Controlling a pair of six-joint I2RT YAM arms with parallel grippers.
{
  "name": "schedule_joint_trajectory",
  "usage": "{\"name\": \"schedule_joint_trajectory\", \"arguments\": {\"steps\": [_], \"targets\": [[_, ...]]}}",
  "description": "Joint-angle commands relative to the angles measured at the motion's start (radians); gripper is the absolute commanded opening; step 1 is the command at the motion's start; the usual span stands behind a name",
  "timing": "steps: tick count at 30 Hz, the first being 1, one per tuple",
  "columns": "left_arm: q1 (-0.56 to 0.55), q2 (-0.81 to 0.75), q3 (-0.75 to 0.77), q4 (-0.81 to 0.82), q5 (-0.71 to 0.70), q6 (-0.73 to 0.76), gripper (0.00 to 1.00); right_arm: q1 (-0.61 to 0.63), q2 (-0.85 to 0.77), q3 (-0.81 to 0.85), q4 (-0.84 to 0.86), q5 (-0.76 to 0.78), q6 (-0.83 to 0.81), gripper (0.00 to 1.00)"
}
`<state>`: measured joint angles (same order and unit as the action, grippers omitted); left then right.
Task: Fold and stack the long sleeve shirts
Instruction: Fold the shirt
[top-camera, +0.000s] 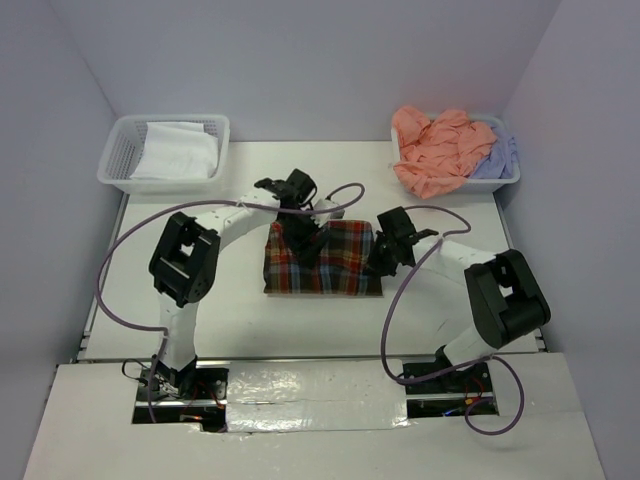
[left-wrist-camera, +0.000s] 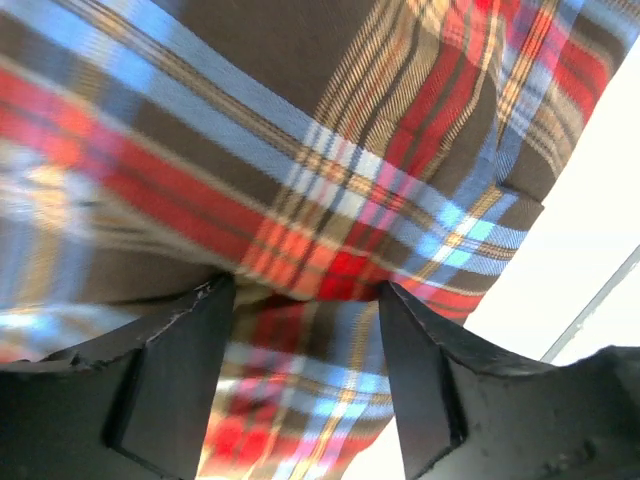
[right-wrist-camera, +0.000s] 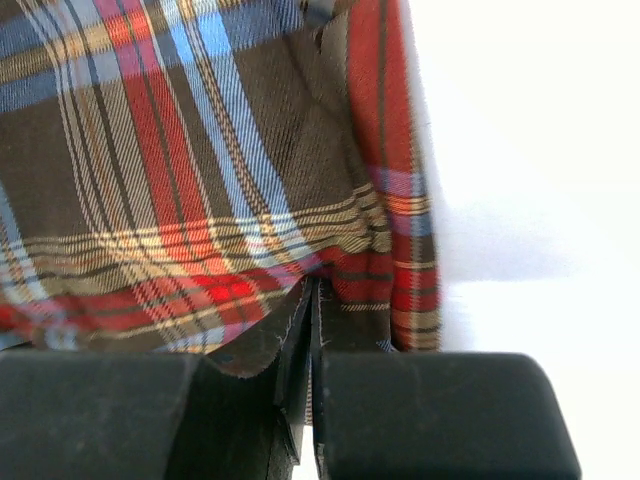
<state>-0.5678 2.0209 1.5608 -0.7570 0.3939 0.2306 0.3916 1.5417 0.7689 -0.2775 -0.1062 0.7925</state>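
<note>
While the left claw sits spread wide over the folded plaid shirt in the middle of the white surface, the right claw is pressed together, pinching that shirt's right edge.

We're in a robot lab cell: plain pale walls box in a white table, purple cables looping loose.

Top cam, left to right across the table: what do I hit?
basket with a white cloth in it → plaid shirt → pink shirt → lavender shirt, the last two piled in a second basket.
</note>
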Motion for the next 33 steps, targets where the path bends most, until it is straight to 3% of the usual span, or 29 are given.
{"name": "schedule_joint_trajectory", "arguments": {"steps": [1, 2, 4, 7, 8, 11, 14, 17, 28, 33], "targets": [[0.043, -0.059, 0.164, -0.126, -0.047, 0.069, 0.75, -0.013, -0.041, 0.078, -0.136, 0.135, -0.084, 0.08], [0.063, -0.074, 0.186, -0.148, -0.037, 0.065, 0.78, -0.013, -0.057, 0.098, -0.158, 0.149, -0.097, 0.09], [0.153, -0.132, 0.191, -0.165, 0.021, 0.027, 0.98, -0.013, -0.083, 0.142, -0.201, 0.166, -0.121, 0.13], [0.277, -0.232, 0.047, -0.078, 0.066, -0.077, 0.99, -0.013, -0.135, 0.182, -0.235, 0.177, -0.150, 0.28], [0.295, -0.269, -0.005, -0.049, 0.062, -0.111, 0.99, -0.013, -0.138, 0.196, -0.256, 0.178, -0.154, 0.39], [0.312, -0.286, -0.183, 0.033, 0.022, -0.149, 0.99, -0.011, -0.135, 0.201, -0.267, 0.174, -0.154, 0.53], [0.312, -0.294, -0.313, 0.129, 0.056, -0.221, 0.99, -0.016, -0.118, 0.182, -0.256, 0.151, -0.144, 0.60], [0.319, -0.281, -0.350, 0.180, 0.069, -0.301, 0.99, -0.020, -0.103, 0.147, -0.227, 0.117, -0.127, 0.62], [0.347, -0.162, -0.442, 0.315, 0.318, -0.482, 0.99, -0.076, 0.006, 0.021, -0.054, 0.000, -0.104, 0.63], [0.347, -0.119, -0.514, 0.364, 0.329, -0.527, 0.99, -0.077, 0.035, -0.017, 0.007, -0.026, -0.084, 0.63]]}}
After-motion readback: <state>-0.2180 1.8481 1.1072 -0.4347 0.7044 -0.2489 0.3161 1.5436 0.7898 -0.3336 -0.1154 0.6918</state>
